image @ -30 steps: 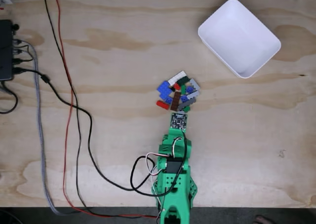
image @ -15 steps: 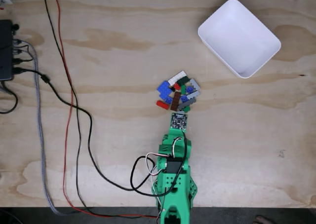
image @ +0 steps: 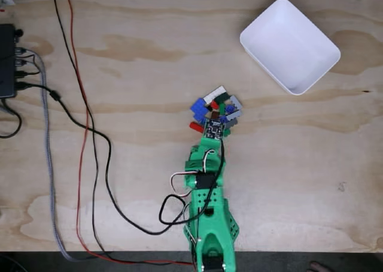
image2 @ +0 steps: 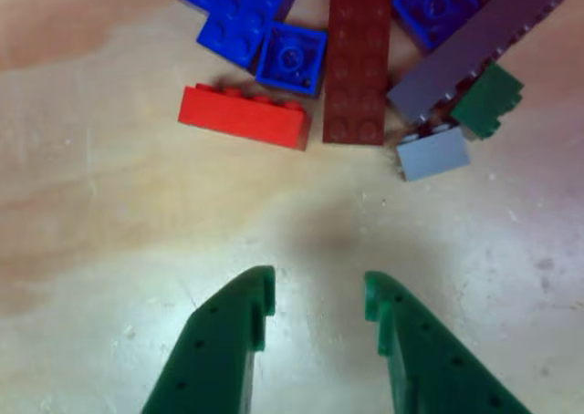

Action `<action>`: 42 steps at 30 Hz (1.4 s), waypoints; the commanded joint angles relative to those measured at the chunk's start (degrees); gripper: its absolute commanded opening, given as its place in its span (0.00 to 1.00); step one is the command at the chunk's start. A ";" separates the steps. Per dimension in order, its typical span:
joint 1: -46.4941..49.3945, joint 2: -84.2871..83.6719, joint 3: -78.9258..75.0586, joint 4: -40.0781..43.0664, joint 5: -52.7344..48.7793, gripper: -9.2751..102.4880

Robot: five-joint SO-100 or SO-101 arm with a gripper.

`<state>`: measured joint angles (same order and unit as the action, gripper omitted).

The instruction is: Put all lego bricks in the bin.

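Your bin [image: 290, 45], a shallow white plastic tray with rounded corners and smooth walls, sits tilted at the upper right of the plywood table [image: 149, 62] in the fixed view, and you can see nothing inside it. All the lego bricks [image: 216, 110] lie in one tight heap near the middle of the table, well apart from the bin, with the green arm [image: 206, 206] reaching up from the bottom edge so that its small circuit board [image: 213, 128] covers the near side of the heap. In the other view you look down past the gripper [image2: 318, 297]: its two green, hole-dotted fingers [image2: 239, 318] stand apart with bare wood between them, holding nothing, just short of the pile. There you can make out a red studded brick [image2: 244, 115] lying on its side, a long brown plate [image2: 356, 63], a small blue square plate [image2: 290, 58] against a larger blue plate [image2: 230, 4], another blue square piece [image2: 434, 5], a long grey brick [image2: 474, 51], a small grey block [image2: 434, 153] and a dark green piece [image2: 487, 100]. The top edge cuts off several of these. In the fixed view a white piece [image: 214, 93] tops the heap, and cables [image: 90, 134] trail across the left of the table.
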<state>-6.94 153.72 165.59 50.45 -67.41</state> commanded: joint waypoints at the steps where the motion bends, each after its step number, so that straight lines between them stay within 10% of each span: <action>1: -6.50 -8.35 -0.97 -11.69 3.60 0.22; 23: -0.09 -38.67 -12.92 -26.63 0.44 0.27; 29: 0.79 -38.94 -13.45 -25.49 -1.32 0.10; 42: 10.55 -2.02 -35.77 3.69 4.13 0.08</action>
<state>-5.01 123.75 144.49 33.31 -61.79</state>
